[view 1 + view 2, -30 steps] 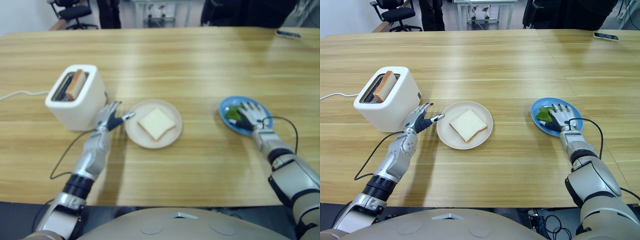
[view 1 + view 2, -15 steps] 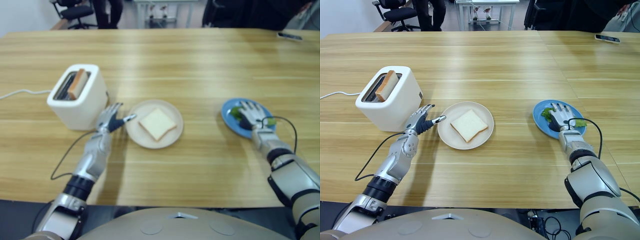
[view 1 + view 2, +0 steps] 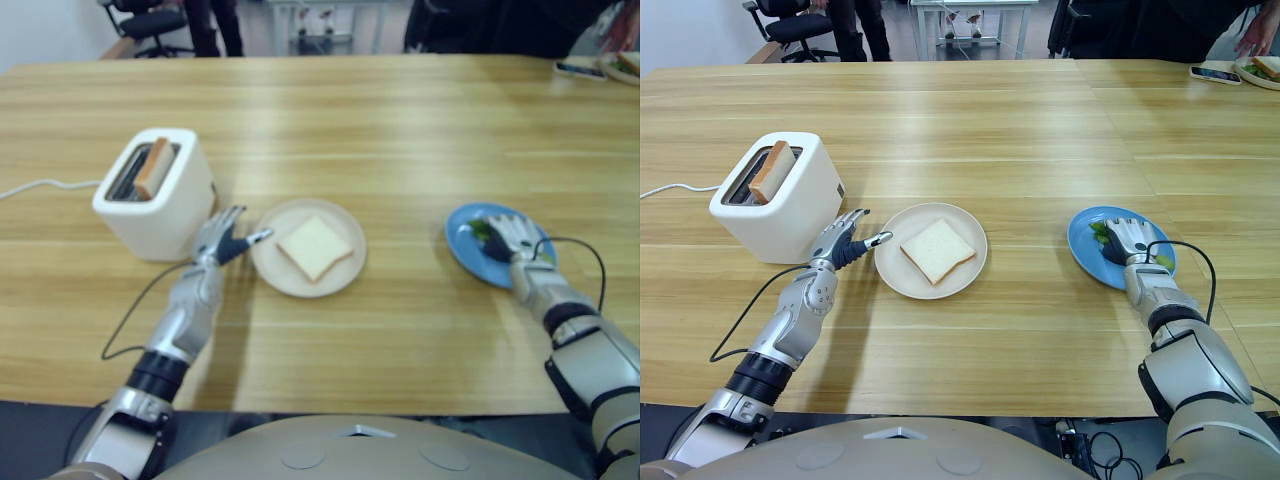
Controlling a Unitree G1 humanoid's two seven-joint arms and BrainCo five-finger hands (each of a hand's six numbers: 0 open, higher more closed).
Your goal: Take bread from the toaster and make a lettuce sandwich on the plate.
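Note:
The white toaster (image 3: pixel 780 205) stands at the left with one toasted bread slice (image 3: pixel 771 172) upright in its slot. A beige plate (image 3: pixel 892 272) in the middle carries a white bread slice (image 3: pixel 936 250). My left hand (image 3: pixel 845 243) hovers open above the table between toaster and plate, one finger almost at the plate's rim. At the right, green lettuce (image 3: pixel 1100 232) lies on a blue plate (image 3: pixel 1081 248). My right hand (image 3: pixel 1130 241) lies on top of the lettuce, fingers curled down around it.
A white cord (image 3: pixel 670 190) runs left from the toaster. A phone (image 3: pixel 1208 72) and a plate of food (image 3: pixel 1260 70) sit at the far right corner. Bare wood stretches behind and in front of the plates.
My right hand's fingers, stretched flat over the lettuce before, have curled down onto it, and the hand has drawn slightly towards me. My left hand has kept still.

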